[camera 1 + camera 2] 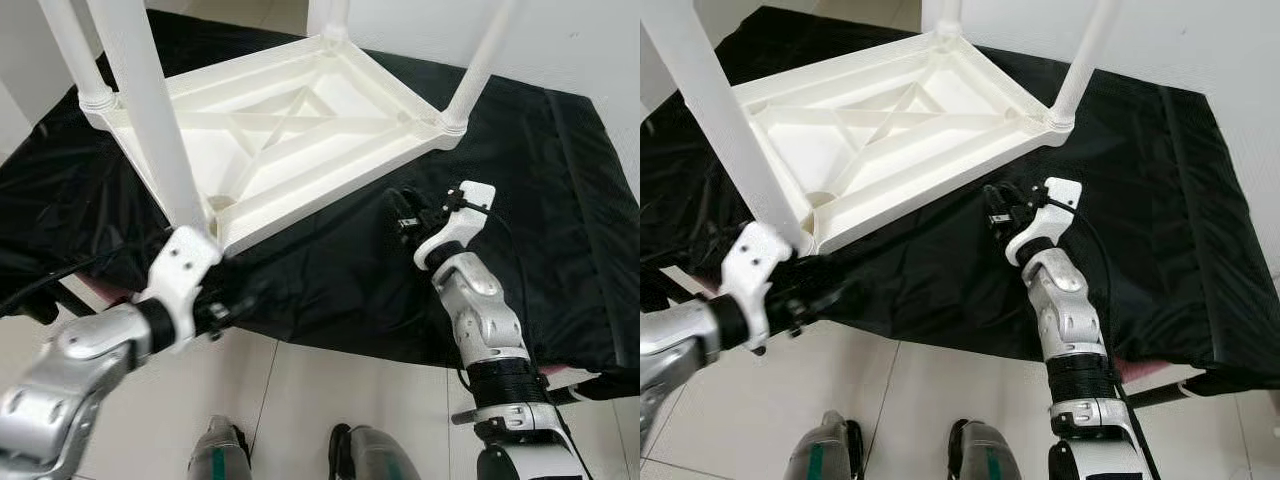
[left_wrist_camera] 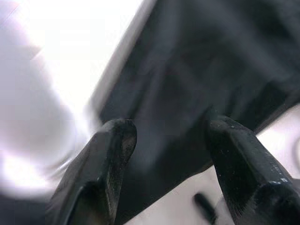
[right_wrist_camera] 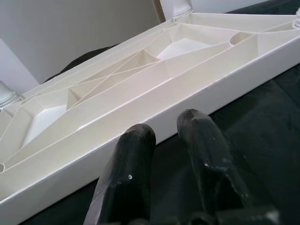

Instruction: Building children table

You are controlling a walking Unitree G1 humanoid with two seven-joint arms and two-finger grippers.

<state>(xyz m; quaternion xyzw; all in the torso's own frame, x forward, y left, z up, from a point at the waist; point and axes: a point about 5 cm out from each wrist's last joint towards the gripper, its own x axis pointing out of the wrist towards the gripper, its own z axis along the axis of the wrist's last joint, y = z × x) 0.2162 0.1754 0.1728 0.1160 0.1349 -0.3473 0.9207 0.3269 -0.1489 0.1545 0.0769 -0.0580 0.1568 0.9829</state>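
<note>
The white children's table (image 1: 300,130) lies upside down on the black-covered desk (image 1: 560,230), all four legs (image 1: 150,120) standing in its corners. The left tool (image 2: 164,154), fingers apart, sits by the nearest leg; the right tool (image 3: 173,154), nearly together and empty, faces the frame's side. Assembly looks almost complete; next probably seat that leg firmly, then flip the table.

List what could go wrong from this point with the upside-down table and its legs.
1. The near-left leg stands at the table top's corner closest to the cloth edge; the left gripper, fingers open, sits just below that corner and could knock the leg or push the top.
2. The top lies on loose, wrinkled black cloth, so a push from the right gripper beside its side wall may slide it instead of steadying it.
</note>
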